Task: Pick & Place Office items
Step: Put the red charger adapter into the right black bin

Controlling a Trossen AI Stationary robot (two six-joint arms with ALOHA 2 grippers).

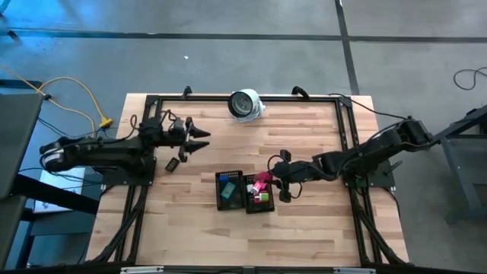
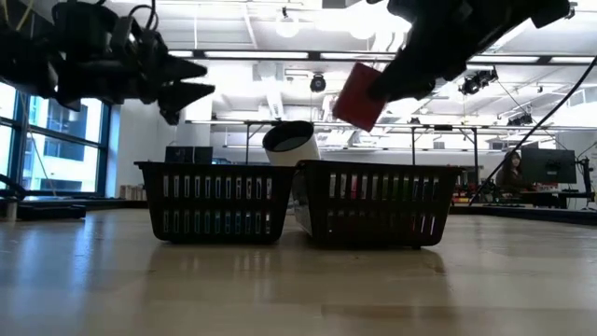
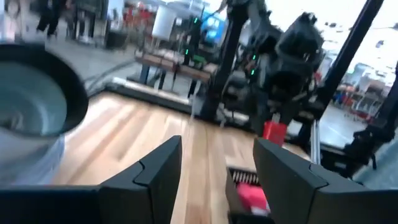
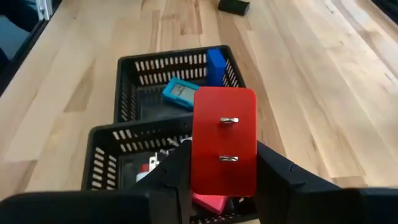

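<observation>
The red piece [image 4: 224, 140], a flat rounded-corner slab with two small metal clips on its face, sits pinched between the jaws of the right gripper [image 4: 224, 171], its long axis running out along the fingers and past their tips. The low view shows it held well clear of the tabletop [image 1: 304, 228], tilted, above the right-hand black mesh tray [image 2: 378, 202]. In the high view the jaws are at the tray's far right corner, so the coming move appears to be a descent with some sideways travel over the tray.

That tray already holds pink [image 1: 262, 180], green and white pieces. The neighbouring tray [image 1: 229, 190], touching it on its 9 o'clock side in the high view, holds a blue piece [image 4: 217, 65] standing against its wall and a light-blue piece [image 4: 180, 92].

One small dark item [image 1: 172, 164] lies loose on the tabletop at about 9 o'clock from the trays. The left gripper [image 1: 199, 140] hovers just beside it at its 1 o'clock, jaws spread and holding nothing. The left arm is clearly the nearer arm to it; the right arm is occupied.

A large round white-and-grey object [image 1: 246, 104] stands at 12 o'clock, near the far edge of the tabletop, well apart from both arms.

No brand, label or legible writing is found on any item. The light-blue piece bears a pale panel, too small to read.
</observation>
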